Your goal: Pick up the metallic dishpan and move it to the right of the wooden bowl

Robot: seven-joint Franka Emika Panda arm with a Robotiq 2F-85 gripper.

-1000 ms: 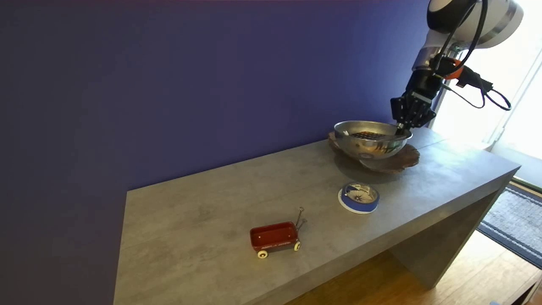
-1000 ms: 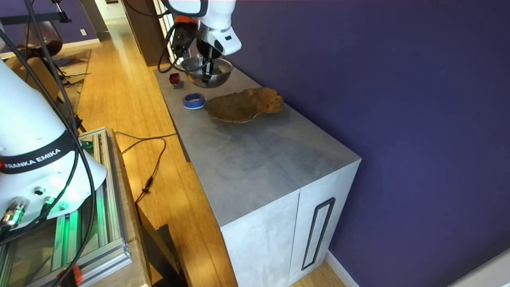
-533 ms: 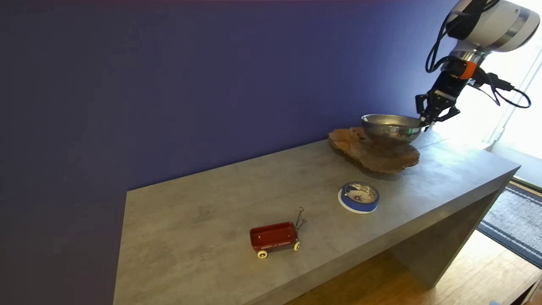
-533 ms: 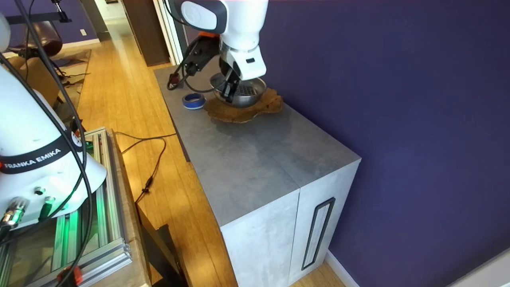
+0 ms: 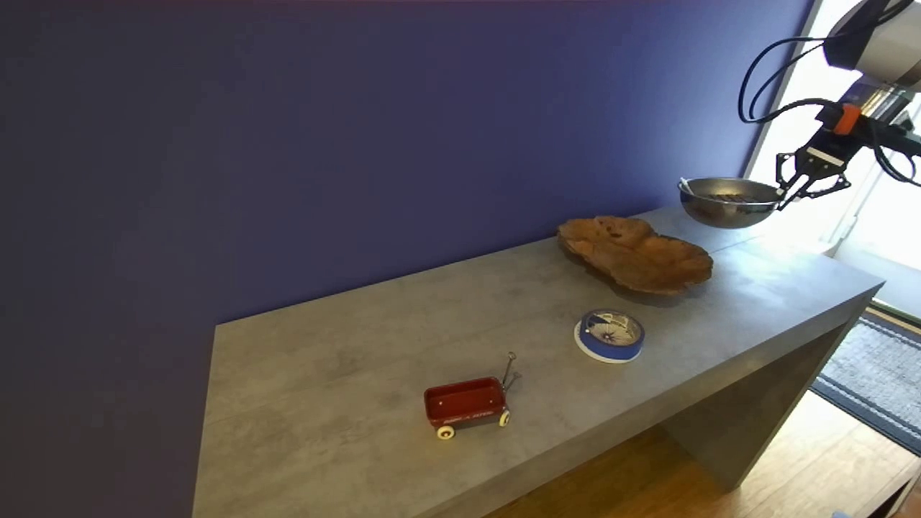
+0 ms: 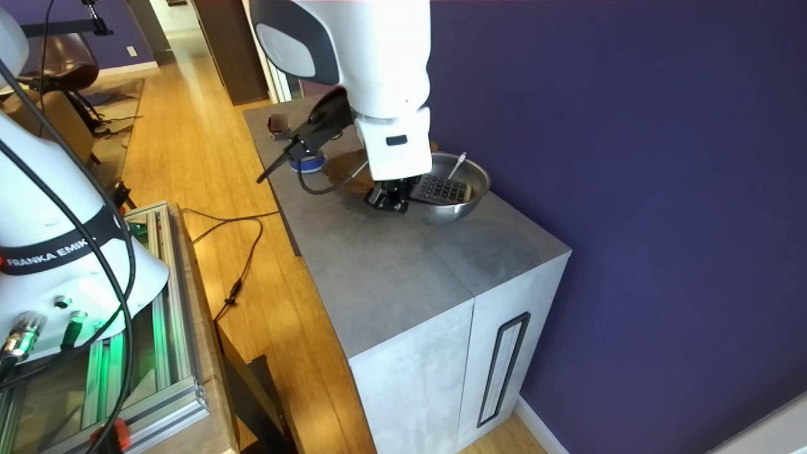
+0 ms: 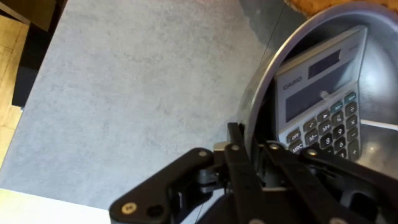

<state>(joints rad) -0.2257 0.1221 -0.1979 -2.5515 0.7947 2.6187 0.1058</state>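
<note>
Toy wagon point(image 5: 466, 403), red, pale-wheeled, thin handle raised; set upright on the grey table point(image 5: 324, 360). Round dish point(image 5: 610, 337), blue and white, placed on the same surface, apart from the wagon; seen in both exterior views. Calculator point(image 7: 321, 107), lettered CASIO, dark keys, two tinted green; shown in the wrist view, partly hidden. Slim white object point(image 6: 457, 166), kind not determined. Wall point(image 5: 360, 144), purple-blue, met by the table's long edge. Floor point(image 6: 195, 126), wooden. Grey mat point(image 5: 881, 381), dark-bordered, laid on the floor. Dark chair point(image 6: 72, 60), seen in the background in an exterior view.

Grey table point(image 5: 338, 345), wooden bowl point(image 5: 640, 257), blue dish point(image 5: 610, 350), wagon point(image 5: 466, 403)
</note>
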